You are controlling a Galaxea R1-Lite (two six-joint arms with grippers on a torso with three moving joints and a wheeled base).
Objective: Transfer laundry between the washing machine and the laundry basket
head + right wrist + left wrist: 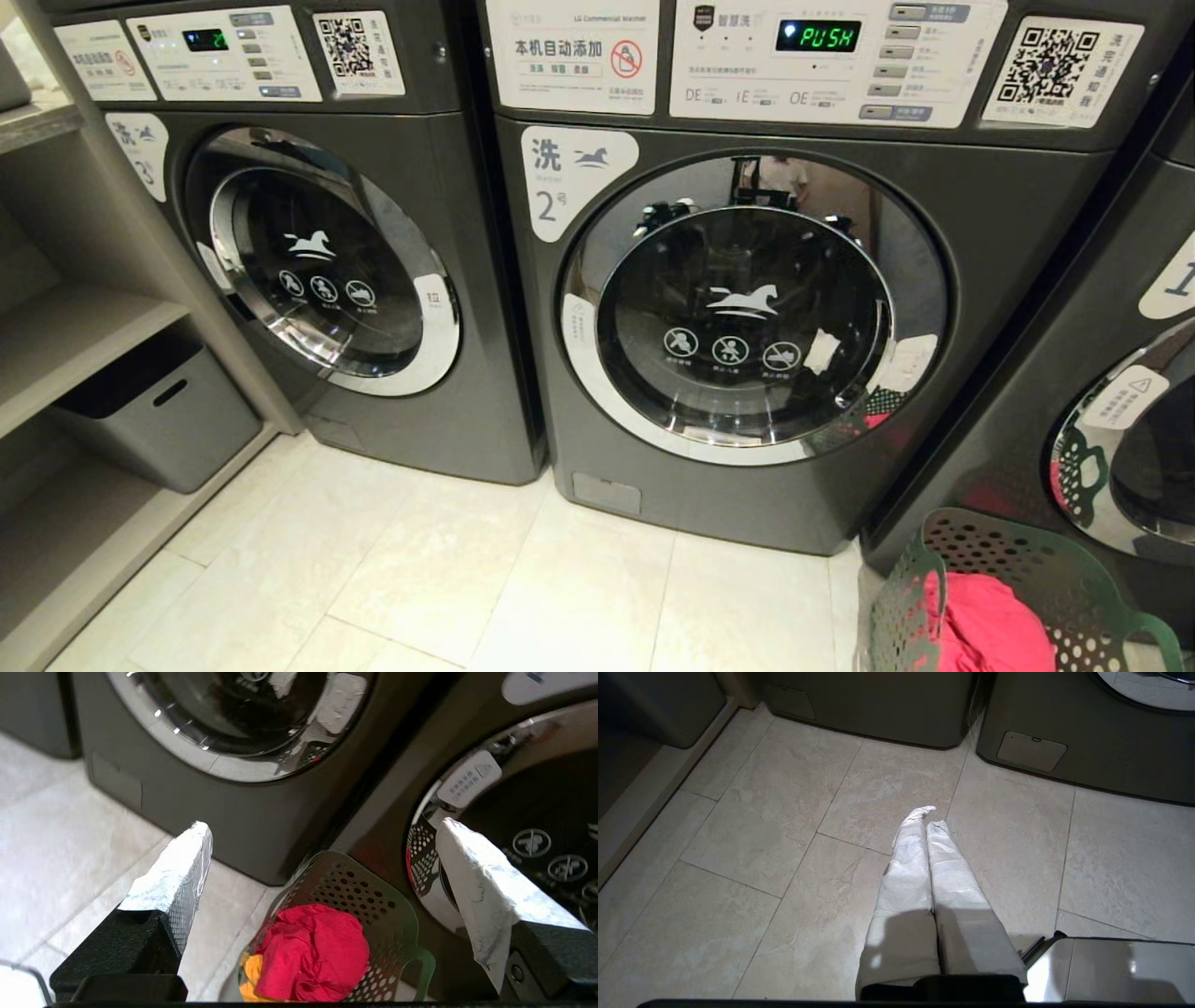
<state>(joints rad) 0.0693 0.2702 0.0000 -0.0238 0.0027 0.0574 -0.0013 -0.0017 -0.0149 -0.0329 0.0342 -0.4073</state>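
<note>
Left claw [930,823]: white-wrapped fingers pressed together, holding nothing, poised over pale beige tiled floor [784,858]; base of dark grey front-loading washing machine [747,308] beyond fingertips, round glass door closed.

Right claw [322,844]: fingers spread wide, empty. Green perforated plastic laundry basket [373,891] below and between fingers, on floor against machine front. Crumpled red garment [313,952] inside basket, yellow-orange cloth [250,970] tucked beside it.

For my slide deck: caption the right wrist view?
Open right gripper above a green laundry basket of red laundry.
</note>
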